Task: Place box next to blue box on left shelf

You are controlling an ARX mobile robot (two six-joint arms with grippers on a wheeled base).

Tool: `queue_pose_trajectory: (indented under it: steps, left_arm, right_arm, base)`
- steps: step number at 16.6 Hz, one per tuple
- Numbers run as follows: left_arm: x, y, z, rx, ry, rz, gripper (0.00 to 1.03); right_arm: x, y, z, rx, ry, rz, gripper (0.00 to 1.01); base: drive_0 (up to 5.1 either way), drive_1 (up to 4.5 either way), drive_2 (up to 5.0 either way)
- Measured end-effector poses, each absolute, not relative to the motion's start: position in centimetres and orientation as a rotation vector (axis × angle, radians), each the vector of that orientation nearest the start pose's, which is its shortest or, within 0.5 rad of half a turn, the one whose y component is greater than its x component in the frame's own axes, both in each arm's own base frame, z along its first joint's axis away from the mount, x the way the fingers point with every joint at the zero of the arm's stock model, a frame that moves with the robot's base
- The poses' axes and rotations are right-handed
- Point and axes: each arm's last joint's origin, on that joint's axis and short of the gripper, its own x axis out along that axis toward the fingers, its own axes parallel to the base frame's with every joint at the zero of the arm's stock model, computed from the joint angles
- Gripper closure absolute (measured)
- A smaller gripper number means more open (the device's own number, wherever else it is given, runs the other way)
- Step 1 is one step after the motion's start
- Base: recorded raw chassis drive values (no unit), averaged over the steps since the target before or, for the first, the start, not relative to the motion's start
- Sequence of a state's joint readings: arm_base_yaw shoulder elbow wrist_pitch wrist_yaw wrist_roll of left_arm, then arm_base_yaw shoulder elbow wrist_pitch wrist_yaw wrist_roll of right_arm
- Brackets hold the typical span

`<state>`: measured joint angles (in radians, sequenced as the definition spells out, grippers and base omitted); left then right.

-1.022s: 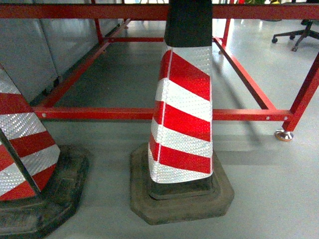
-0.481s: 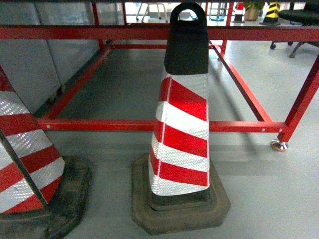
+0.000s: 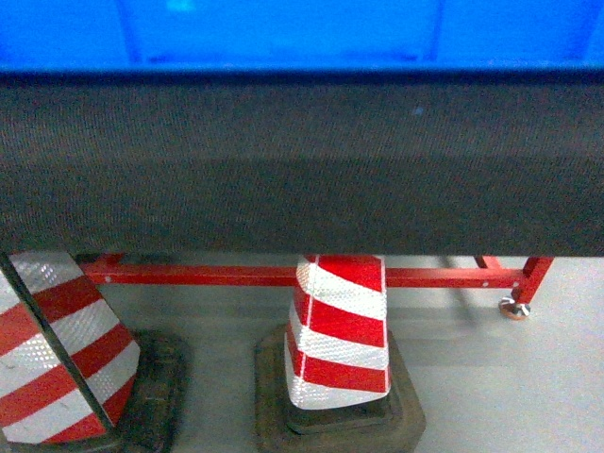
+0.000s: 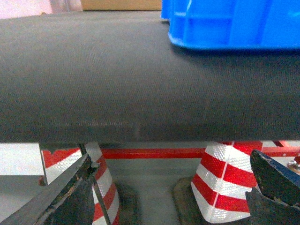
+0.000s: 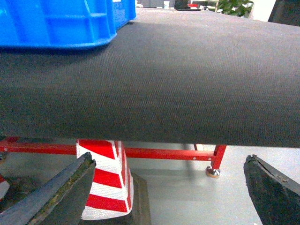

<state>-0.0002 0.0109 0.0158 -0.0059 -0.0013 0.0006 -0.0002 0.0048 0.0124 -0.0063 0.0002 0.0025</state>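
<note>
Two striped cones stand on the grey floor under the black mat. The left cone [image 3: 52,349] is cut off by the picture's edge. The middle cone [image 3: 338,330] stands just in front of the red frame bar [image 3: 198,275]. There is bare floor between the cones and more to the right, up to the red leg's foot [image 3: 514,308].

The black mat [image 3: 302,165] hangs over the front edge, right across the head view. The blue box [image 3: 302,33] sits on it at the back, its ribbed wall bright and smooth.

The left gripper [image 4: 173,197] has its fingers wide apart, holding nothing. The right gripper [image 5: 171,192] is spread wide too, below the mat's edge.
</note>
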Motion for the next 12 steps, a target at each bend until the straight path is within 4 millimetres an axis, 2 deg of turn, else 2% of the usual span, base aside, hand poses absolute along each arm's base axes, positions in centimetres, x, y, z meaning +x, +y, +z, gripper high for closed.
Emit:
queue_pose_trajectory:
  steps: [12]
  left_arm:
    - [9.74, 0.0, 16.75, 0.001, 0.001, 0.002, 0.05]
  right_arm:
    - [9.72, 0.0, 16.68, 0.003, -0.002, -0.001, 0.03]
  base:
    - [0.0, 0.0, 0.0]
